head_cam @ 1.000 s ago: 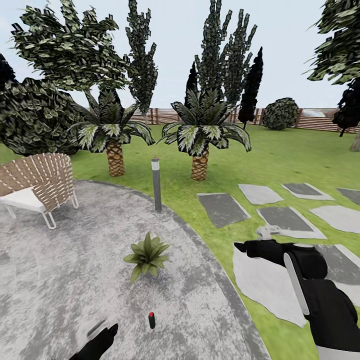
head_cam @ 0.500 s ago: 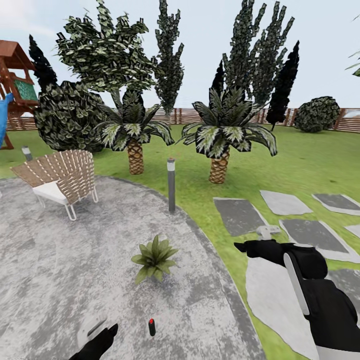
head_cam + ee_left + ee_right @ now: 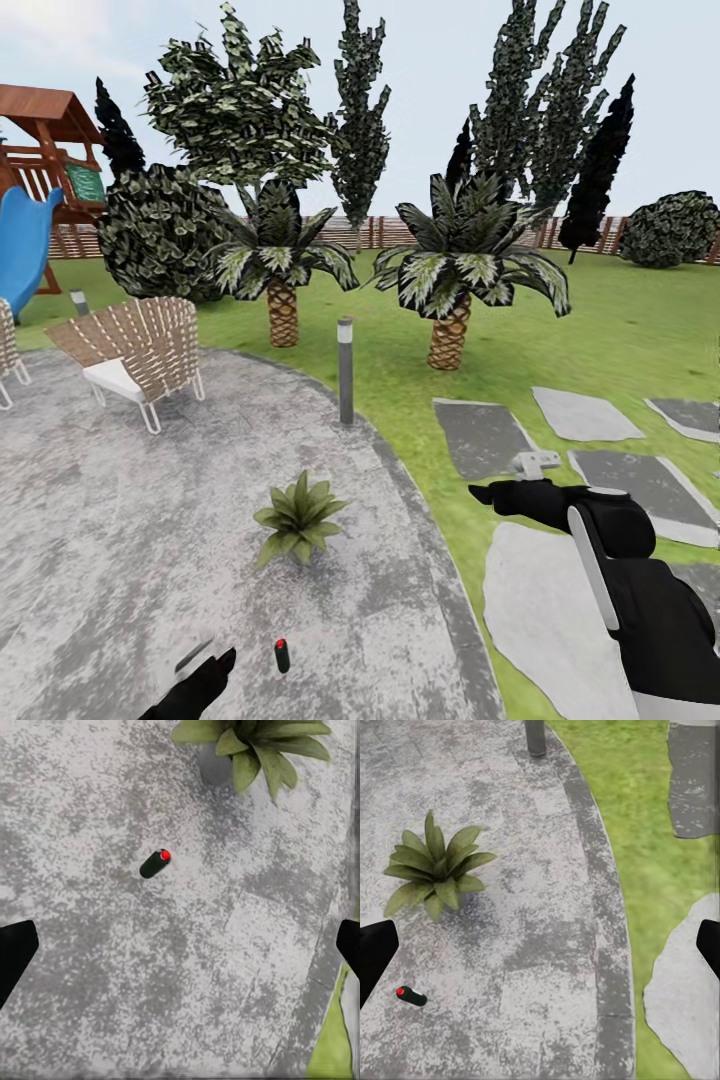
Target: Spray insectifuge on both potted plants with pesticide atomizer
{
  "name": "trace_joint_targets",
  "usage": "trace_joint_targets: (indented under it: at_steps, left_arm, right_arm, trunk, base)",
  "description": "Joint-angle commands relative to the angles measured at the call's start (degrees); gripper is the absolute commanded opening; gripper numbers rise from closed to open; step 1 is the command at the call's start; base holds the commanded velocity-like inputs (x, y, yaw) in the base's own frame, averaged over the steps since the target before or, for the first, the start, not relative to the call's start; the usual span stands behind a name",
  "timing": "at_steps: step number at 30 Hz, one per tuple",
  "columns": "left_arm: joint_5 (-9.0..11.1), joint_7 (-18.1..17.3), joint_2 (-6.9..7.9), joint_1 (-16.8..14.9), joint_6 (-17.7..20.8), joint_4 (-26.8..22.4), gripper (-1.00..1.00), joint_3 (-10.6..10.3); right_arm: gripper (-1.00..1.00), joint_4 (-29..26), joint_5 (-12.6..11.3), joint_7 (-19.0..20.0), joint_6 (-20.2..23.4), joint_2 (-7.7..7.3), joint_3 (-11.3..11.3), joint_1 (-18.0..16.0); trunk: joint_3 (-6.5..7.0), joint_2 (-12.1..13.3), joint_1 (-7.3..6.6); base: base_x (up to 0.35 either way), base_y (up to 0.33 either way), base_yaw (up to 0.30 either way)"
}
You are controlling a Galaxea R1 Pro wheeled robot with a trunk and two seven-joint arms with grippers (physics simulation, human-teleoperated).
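The pesticide atomizer [image 3: 282, 655], a small dark bottle with a red tip, stands upright on the grey stone patio [image 3: 110, 540] of the garden. One potted plant [image 3: 298, 517], a low green rosette, sits a little beyond it. My left gripper [image 3: 200, 685] hangs just left of the atomizer, above the patio. The left wrist view shows the atomizer [image 3: 155, 863] and the plant [image 3: 255, 742] ahead of the wide-apart fingertips [image 3: 15, 952]; that gripper is open. My right gripper [image 3: 490, 492] hovers open over the patio's edge, and its wrist view shows the plant [image 3: 435, 870] and the atomizer [image 3: 411, 996].
A grey post [image 3: 345, 370] stands at the patio's far rim. Wicker chairs [image 3: 135, 360] sit at the left. Two palms [image 3: 450, 290] grow on the lawn behind. Flat stepping stones [image 3: 560, 580] lie to the right. A playset with a blue slide [image 3: 25, 250] stands far left, before a wooden fence [image 3: 380, 232].
The camera has turned left, bringing the playset and slide into view. Both arms hold the same places in the picture. The atomizer and the plant stand where they were on the patio.
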Motion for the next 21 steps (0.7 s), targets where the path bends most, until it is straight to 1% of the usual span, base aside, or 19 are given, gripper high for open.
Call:
trace_joint_targets:
  at_steps: [1,3,6,21]
  left_arm:
    - [0.66,0.35,-0.05,-0.02,0.3,-0.13,1.0,0.1]
    - [0.76,0.35,-0.05,-0.02,0.3,-0.13,1.0,0.11]
    - [0.74,0.37,-0.05,-0.02,0.3,-0.13,1.0,0.1]
    - [0.42,0.57,-0.13,-0.02,0.27,-0.13,1.0,0.04]
  right_arm:
    - [1.0,-0.02,0.16,0.27,0.22,-0.02,-0.03,-0.04]
    - [1.0,-0.01,0.05,0.3,0.22,-0.02,-0.02,-0.04]
    - [1.0,-0.03,-0.03,0.34,0.22,-0.02,0.09,-0.04]
    - [1.0,-0.06,-0.1,0.45,0.22,-0.1,0.14,-0.04]
  trunk:
    - [-0.06,-0.04,0.0]
    - [-0.06,-0.04,0.0]
    - [-0.06,-0.04,0.0]
    - [-0.06,-0.04,0.0]
  base:
    - [0.0,-0.347,0.002]
    - [0.0,-0.347,0.087]
    - [0.0,-0.347,0.218]
    - [0.0,-0.348,0.296]
